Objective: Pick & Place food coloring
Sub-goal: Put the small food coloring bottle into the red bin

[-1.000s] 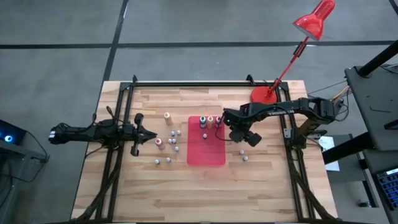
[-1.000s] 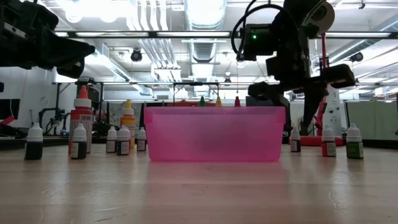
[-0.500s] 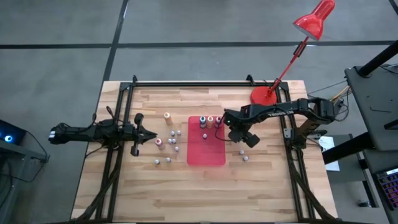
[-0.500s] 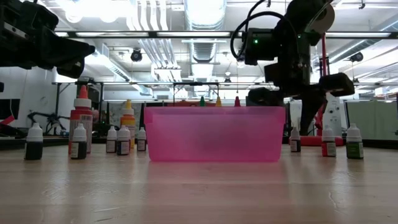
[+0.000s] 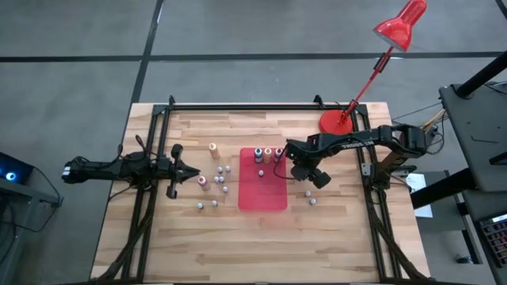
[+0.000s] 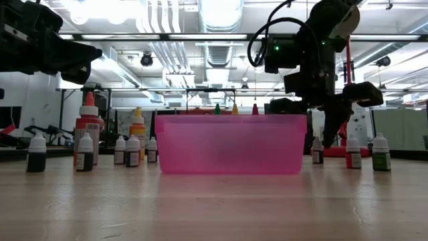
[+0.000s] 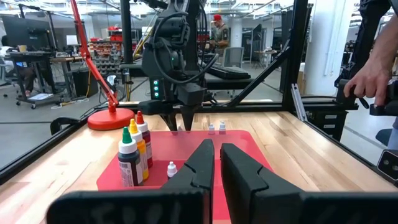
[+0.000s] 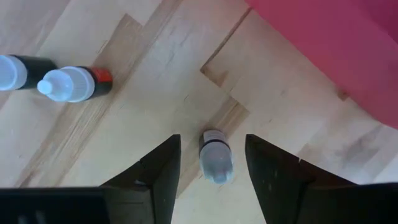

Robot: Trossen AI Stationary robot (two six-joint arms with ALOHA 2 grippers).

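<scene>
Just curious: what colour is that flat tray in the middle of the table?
Red, the tray shows best in the high view; the low view makes it look pinkish.

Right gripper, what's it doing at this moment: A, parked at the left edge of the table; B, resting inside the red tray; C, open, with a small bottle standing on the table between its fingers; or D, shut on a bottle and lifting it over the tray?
C: the right wrist view shows the right gripper open, its fingers on either side of a small white-capped bottle standing on the wooden table, beside the red tray.
</scene>
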